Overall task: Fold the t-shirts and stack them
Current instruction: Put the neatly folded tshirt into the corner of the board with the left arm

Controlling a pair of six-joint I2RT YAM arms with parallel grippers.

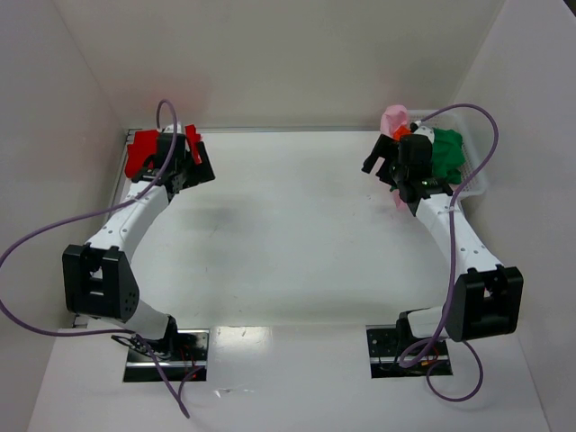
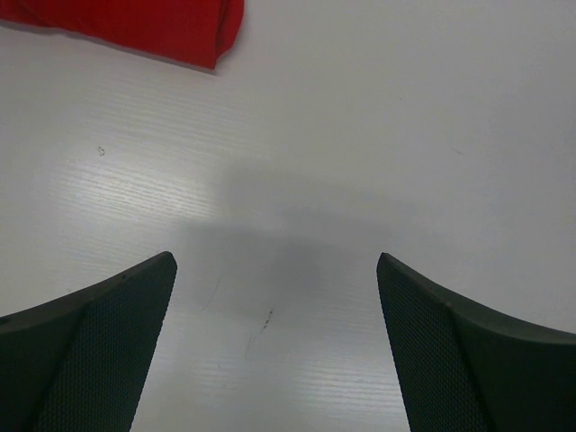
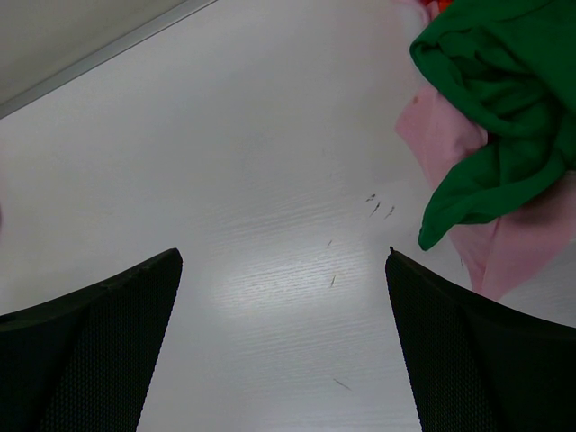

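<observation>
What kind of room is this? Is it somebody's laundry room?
Likely not. It looks like a robot lab's test booth: a white table boxed in by plain white walls, a left arm and right arm bolted at its near edge, and a few t-shirts to practise on.

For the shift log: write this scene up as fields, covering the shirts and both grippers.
red t-shirt: far left corner of table, apart from the others
green t-shirt: far right, bunched, draped over pink t-shirt
orange t-shirt: a scrap showing beside the pink t-shirt
left gripper: open, empty, above bare table short of the red t-shirt
right gripper: open, empty, beside the green t-shirt
</observation>
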